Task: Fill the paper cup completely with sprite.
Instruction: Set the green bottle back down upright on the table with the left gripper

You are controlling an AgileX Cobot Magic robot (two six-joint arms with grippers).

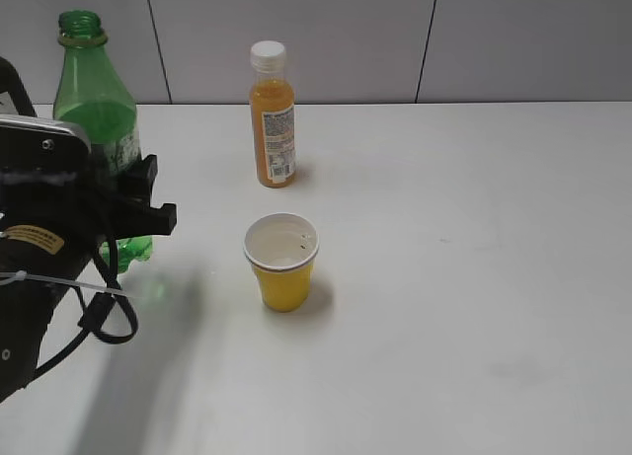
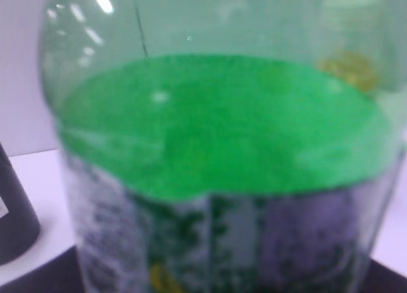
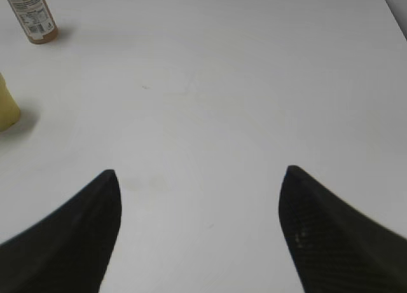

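Observation:
The paper cup [image 1: 281, 262], yellow with a white rim, stands upright at the table's middle. A pale liquid surface with a few bubbles shows inside, close below the rim. The tall green sprite bottle [image 1: 94, 95] stands upright at the left with no cap and liquid up to its shoulder. My left gripper [image 1: 126, 196] is shut around its labelled body. The bottle [image 2: 216, 140] fills the left wrist view, where the jaw tips show at the bottom corners. My right gripper [image 3: 200, 172] is open and empty over bare table. The cup's edge [image 3: 6, 105] shows at its far left.
An orange juice bottle [image 1: 273, 114] with a white cap stands behind the cup and also shows in the right wrist view [image 3: 32, 16]. A dark rounded object [image 2: 13, 204] stands left of the green bottle. The white table [image 1: 474, 277] lies bare to the right.

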